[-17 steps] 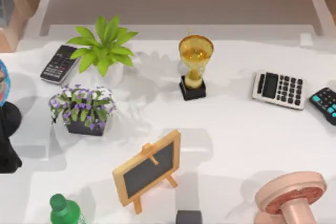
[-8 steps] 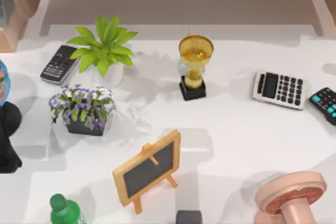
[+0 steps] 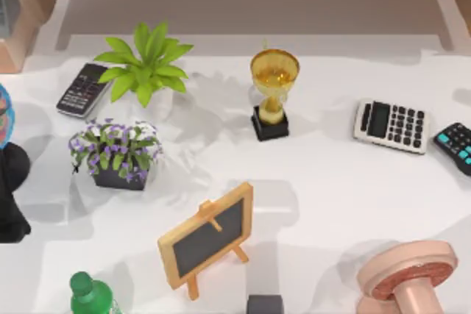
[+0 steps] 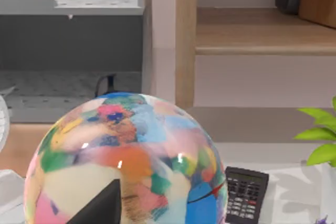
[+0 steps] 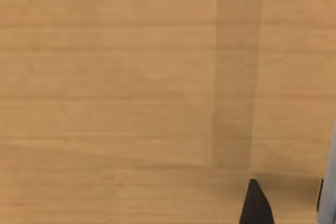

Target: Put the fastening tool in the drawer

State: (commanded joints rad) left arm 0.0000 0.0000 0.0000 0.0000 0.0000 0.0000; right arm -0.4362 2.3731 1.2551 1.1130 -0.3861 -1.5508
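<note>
The fastening tool is out of view, and I cannot make out a drawer. A dark part of my left gripper [image 4: 103,206] sits close in front of a many-coloured globe [image 4: 126,161], which stands at the table's left edge [image 3: 4,112]. A dark part of my right gripper [image 5: 256,204] faces a plain wooden panel [image 5: 115,77] at close range. A grey calculator [image 3: 391,126] lies at the right of the white table [image 3: 324,196].
Standing on the table are a gold trophy [image 3: 273,93], a green plant [image 3: 146,64], a purple flower pot [image 3: 116,154], a small chalkboard [image 3: 207,234], a green bottle [image 3: 90,295] and a pink stand [image 3: 408,277]. Dark calculators lie far left [image 3: 82,90] and far right [image 3: 455,146].
No object on the table has moved. Only a faint shadow at the table's far right has shifted.
</note>
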